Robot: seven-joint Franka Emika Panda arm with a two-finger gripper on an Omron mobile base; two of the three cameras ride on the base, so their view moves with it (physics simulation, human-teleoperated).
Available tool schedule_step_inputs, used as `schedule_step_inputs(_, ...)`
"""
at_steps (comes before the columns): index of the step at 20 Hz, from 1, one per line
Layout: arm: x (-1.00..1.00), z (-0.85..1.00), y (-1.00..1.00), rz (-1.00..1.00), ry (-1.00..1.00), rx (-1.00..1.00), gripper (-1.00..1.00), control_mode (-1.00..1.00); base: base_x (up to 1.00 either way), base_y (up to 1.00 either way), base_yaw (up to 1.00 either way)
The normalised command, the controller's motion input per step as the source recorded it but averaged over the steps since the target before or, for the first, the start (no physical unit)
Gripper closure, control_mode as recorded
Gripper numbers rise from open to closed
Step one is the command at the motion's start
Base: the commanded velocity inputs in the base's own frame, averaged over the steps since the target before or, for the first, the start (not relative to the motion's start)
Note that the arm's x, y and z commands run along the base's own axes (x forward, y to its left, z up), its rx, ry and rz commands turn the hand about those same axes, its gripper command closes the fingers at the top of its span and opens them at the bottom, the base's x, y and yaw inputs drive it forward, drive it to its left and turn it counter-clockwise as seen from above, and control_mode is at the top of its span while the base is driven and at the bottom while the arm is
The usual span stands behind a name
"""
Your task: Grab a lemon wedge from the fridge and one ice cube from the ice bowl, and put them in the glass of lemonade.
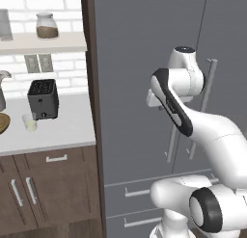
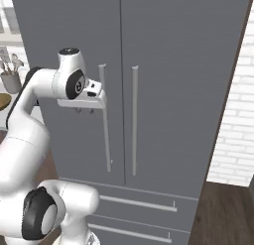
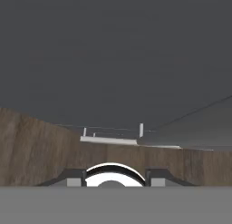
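The fridge (image 1: pixel 130 87) is a tall dark grey cabinet with both doors shut, so the lemon wedge is hidden. My gripper (image 2: pixel 84 111) points downward just left of the left door's silver bar handle (image 2: pixel 105 120), apart from it. Its jaws stand open with nothing between them. In the hand view the fingertips (image 3: pixel 75 177) sit apart over the grey door face and the floor below. On the counter to the left stand the small glass of lemonade (image 1: pixel 31 123) and, at the frame edge, the brown rim of the ice bowl (image 1: pixel 3 122).
A dark toaster (image 1: pixel 43 99) stands behind the glass. A jar (image 1: pixel 47 26) sits on the wall shelf. A grey utensil cup (image 2: pixel 11 80) stands left of the fridge. Drawer handles (image 2: pixel 139 203) run below the doors. A white brick wall (image 2: pixel 233 140) flanks the fridge's right.
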Motion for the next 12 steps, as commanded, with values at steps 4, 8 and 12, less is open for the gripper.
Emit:
schedule_step_inputs(4, -0.42, 0.0, -0.08, 0.0, 0.0, 0.01, -1.0, -1.0, 0.0, 0.0, 0.0)
schedule_step_inputs(8, -0.83, 0.0, -0.17, -0.01, -0.01, 0.02, -1.0, -1.0, 0.0, 0.0, 0.0)
schedule_step_inputs(12, -0.7, 0.0, -0.2, -0.01, 0.0, 0.0, -1.0, -1.0, 0.0, 0.0, 0.0)
